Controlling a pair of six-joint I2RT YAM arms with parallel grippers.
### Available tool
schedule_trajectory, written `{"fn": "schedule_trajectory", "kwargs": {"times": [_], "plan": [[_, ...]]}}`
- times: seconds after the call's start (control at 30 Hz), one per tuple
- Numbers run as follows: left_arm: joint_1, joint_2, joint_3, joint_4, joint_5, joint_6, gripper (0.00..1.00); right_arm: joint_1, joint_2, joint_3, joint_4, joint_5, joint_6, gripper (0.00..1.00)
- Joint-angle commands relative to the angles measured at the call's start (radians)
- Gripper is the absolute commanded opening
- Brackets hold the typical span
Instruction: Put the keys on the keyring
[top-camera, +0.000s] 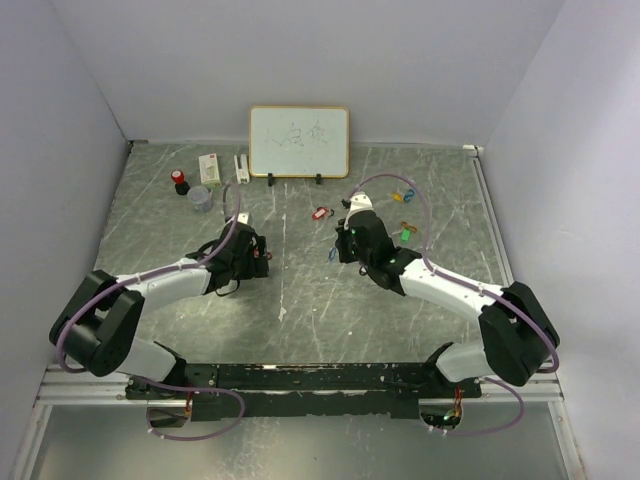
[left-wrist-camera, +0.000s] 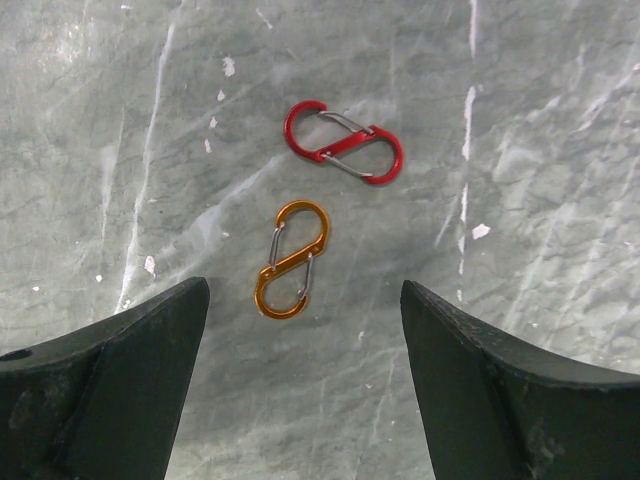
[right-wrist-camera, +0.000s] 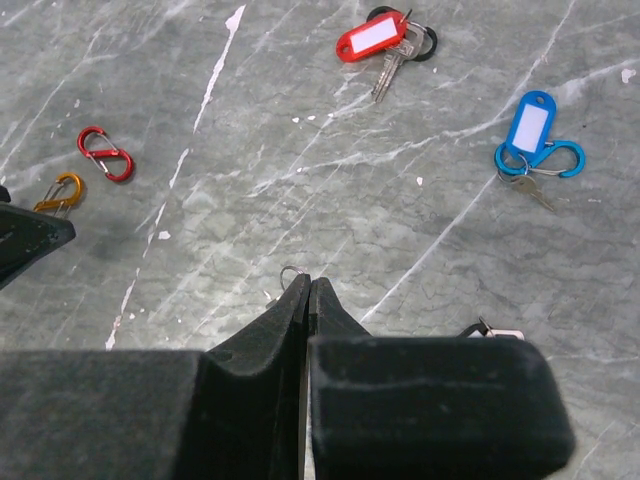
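- Table (left-wrist-camera: 560, 200): grey marbling with white veins and flecks.
- Red clip (left-wrist-camera: 343, 141) and orange clip (left-wrist-camera: 292, 259): silver wire gates.
- Red key tag (right-wrist-camera: 372, 38): white label.
- Blue key tag (right-wrist-camera: 527, 122): white label.
- Blue clip (right-wrist-camera: 565, 160): plain blue.

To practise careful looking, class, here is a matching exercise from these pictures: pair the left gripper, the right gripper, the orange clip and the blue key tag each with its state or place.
Column one:
1. left gripper
2. right gripper
3. orange clip
4. blue key tag

Column two:
a. lies against a blue clip
b. fingers pressed together
c. fingers wide apart
d. lies on the table close to a red clip, not touching it

Pairs: 1-c, 2-b, 3-d, 4-a
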Motion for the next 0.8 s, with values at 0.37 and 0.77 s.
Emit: {"fn": "schedule_trajectory", "kwargs": {"times": [0.37, 0.77], "plan": [[0.003, 0.065, -0.008, 0.039, -0.058, 0.038, 0.79, 0.013, -0.024, 0.045, -0.012, 0.002, -0.016, 0.0], [-0.048, 0.172, 0.04, 0.043, -0.153, 0.053, 0.71, 0.014, -0.047, 0.03, -0.022, 0.014, -0.015, 0.0]]}}
